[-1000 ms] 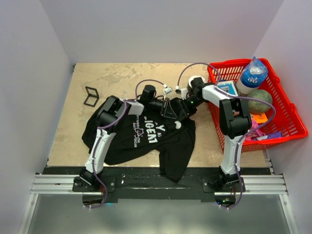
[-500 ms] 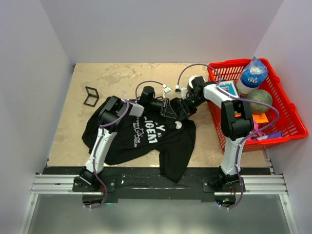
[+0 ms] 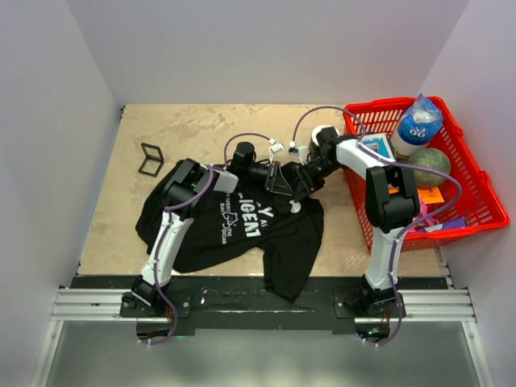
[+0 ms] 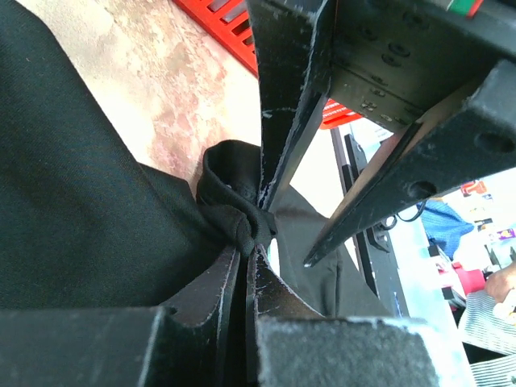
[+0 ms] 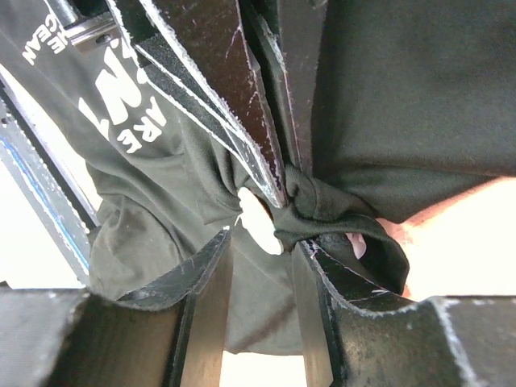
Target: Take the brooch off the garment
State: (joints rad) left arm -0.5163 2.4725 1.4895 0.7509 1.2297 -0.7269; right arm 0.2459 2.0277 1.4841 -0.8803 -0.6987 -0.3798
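The garment [image 3: 282, 242] hides part of its white lettering [image 3: 251, 216] in its own folds, leaving it unreadable.

The top camera looks down from above the near edge; both close-up wrist cameras share one garment [image 4: 239, 216] fold.

I had both arms stretched forward and bent inward, tips nearly meeting. My left gripper [image 4: 248, 251] pinched tight on the garment [image 4: 81, 201]; my right gripper [image 5: 262, 246] stood partly apart.

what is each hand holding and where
Left hand pinches a bunched fold at the edge of the garment. Right hand straddles that fold, jaws apart; grip unclear.
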